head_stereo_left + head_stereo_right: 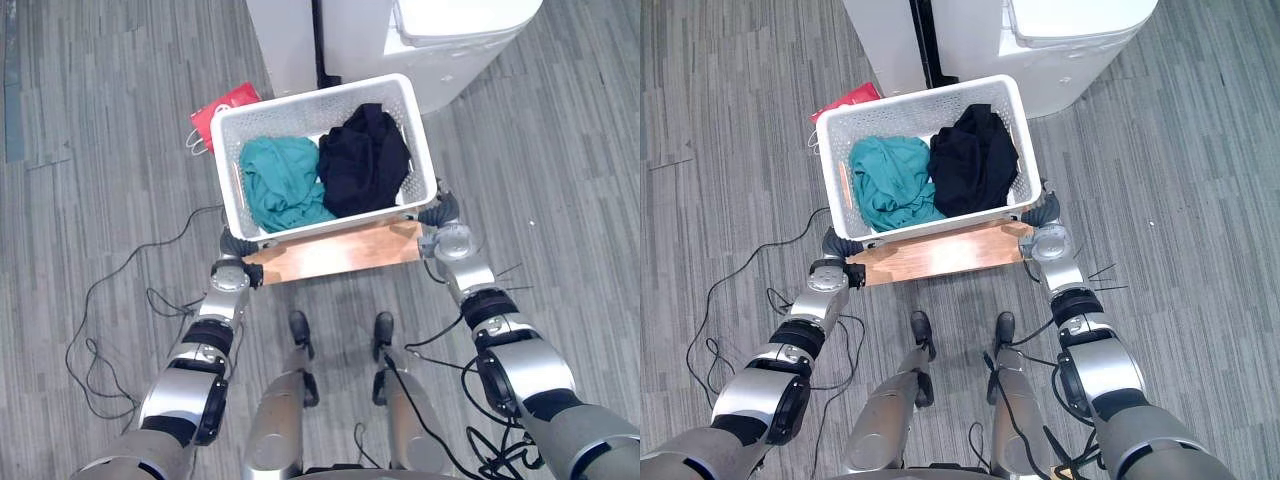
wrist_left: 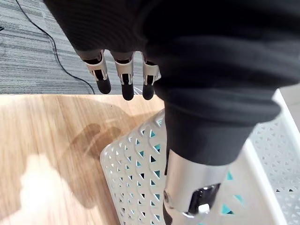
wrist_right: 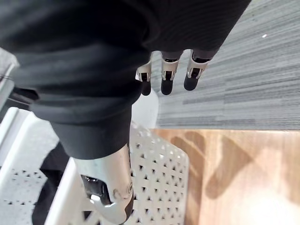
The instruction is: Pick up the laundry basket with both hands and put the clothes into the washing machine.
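White perforated laundry basket [image 1: 310, 97] sits upright over the wooden table's [image 1: 340, 252] far part. It holds a crumpled teal garment [image 1: 282, 183] left and a black garment [image 1: 362, 160] right. White washing machine [image 1: 450, 40] stands beyond the table.

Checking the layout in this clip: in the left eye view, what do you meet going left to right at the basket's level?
In order: left robot hand → teal garment → black garment → right robot hand. The red bag is left out, as it sits level with the left robot hand across the picture.
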Robot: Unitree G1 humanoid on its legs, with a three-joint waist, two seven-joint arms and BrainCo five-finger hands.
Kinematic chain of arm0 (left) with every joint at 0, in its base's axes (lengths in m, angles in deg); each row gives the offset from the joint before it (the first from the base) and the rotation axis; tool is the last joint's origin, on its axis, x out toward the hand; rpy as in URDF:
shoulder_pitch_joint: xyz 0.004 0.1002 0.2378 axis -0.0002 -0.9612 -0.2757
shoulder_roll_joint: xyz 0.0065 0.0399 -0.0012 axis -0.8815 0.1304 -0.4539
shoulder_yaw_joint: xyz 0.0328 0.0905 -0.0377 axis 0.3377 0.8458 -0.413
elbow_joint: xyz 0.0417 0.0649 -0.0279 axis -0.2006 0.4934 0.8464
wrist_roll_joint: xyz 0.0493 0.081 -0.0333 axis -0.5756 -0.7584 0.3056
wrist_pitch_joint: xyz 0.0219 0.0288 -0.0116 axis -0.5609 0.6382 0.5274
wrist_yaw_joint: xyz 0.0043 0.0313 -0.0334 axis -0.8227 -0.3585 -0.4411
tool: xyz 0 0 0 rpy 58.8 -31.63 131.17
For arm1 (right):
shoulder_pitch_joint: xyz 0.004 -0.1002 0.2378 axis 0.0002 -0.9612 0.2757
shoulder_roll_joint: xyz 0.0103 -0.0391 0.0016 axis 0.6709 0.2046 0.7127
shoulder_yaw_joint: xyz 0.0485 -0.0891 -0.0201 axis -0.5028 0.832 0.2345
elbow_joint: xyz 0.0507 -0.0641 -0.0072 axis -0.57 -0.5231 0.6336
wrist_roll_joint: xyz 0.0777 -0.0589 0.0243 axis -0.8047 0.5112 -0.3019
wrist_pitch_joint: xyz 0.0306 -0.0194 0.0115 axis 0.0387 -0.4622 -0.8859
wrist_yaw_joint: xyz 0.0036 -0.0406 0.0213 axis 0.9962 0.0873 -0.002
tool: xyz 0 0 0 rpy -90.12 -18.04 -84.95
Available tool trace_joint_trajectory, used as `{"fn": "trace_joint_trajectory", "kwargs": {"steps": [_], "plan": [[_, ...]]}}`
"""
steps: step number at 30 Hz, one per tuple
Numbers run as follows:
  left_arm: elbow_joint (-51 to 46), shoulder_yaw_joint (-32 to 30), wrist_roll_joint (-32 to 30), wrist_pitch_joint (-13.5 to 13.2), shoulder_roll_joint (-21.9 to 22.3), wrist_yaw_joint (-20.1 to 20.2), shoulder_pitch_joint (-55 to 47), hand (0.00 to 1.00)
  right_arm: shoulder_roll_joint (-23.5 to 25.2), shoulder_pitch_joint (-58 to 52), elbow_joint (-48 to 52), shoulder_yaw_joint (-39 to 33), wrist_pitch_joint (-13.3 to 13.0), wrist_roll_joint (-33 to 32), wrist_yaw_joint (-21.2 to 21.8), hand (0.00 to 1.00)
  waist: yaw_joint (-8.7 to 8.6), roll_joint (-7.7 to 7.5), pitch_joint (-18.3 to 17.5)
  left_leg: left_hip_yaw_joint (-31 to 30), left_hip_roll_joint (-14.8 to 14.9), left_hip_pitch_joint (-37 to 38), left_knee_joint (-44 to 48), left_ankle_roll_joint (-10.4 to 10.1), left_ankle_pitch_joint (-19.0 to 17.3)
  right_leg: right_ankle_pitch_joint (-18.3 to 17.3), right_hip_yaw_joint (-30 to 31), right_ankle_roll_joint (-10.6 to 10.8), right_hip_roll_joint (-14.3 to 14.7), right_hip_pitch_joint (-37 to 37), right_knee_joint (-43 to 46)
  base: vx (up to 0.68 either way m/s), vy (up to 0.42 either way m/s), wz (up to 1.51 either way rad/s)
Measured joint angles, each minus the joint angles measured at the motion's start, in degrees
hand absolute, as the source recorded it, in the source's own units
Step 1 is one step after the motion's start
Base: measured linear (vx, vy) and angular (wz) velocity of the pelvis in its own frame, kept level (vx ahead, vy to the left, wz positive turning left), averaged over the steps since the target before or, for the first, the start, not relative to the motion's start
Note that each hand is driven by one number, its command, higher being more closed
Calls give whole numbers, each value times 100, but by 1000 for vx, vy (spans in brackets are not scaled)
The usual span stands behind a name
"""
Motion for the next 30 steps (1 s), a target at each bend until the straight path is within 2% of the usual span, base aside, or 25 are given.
{"fn": "trace_joint_trajectory", "kwargs": {"steps": [3, 6, 12, 15, 19, 22, 30], "plan": [[-473, -28, 49, -19, -68, -5, -358, 0, -6, -335, 305, -44, -8, -6, -4, 0, 4, 0, 0, -17, 0, 44, -5, 0, -1, -18, -4, -4, 2, 55, -6, 10, 4, 1], [-1117, -68, 162, -40, -152, -79, -904, 0, -7, -964, 1056, -231, -20, -21, -9, 0, 1, 0, 0, -29, -1, 96, -32, -1, -3, -38, -10, -9, 2, 107, -10, 0, 0, 0], [-2492, -544, 206, -149, -159, -120, -1890, 0, -16, -2118, 2612, -710, -97, 17, -13, 0, -3, -4, -2, -21, -14, 210, -111, -3, -5, -36, 6, -8, 3, 194, -77, 33, -2, -1], [-2737, -690, 215, -236, -160, -118, -2023, 0, -31, -2234, 2829, -787, -207, 19, -13, 0, -13, -7, -4, -6, -16, 210, -116, -2, -4, -26, 26, 0, 4, 196, -105, 43, -8, -3], [-2806, -730, 236, -247, -158, -133, -1998, 0, -31, -2226, 2913, -786, -277, 19, -8, 0, -7, -7, -4, -3, -13, 208, -111, -1, -3, -20, 29, 9, 8, 195, -106, 45, -9, -1], [-2686, -723, 263, -246, -150, -298, -1779, 0, -30, -1999, 2814, -774, -276, 9, -31, 0, 0, -7, -4, -4, -16, 177, -101, 0, -2, -11, 29, 12, 6, 168, -104, 38, -6, 0], [-1162, -440, 258, -114, -104, -751, 13, 0, -110, 53, 1269, -752, -249, -343, -295, 0, -10, -23, 17, -62, -8, -95, -8, 46, 59, 9, -5, 10, 2, -70, 4, 4, -4, 3]]}}
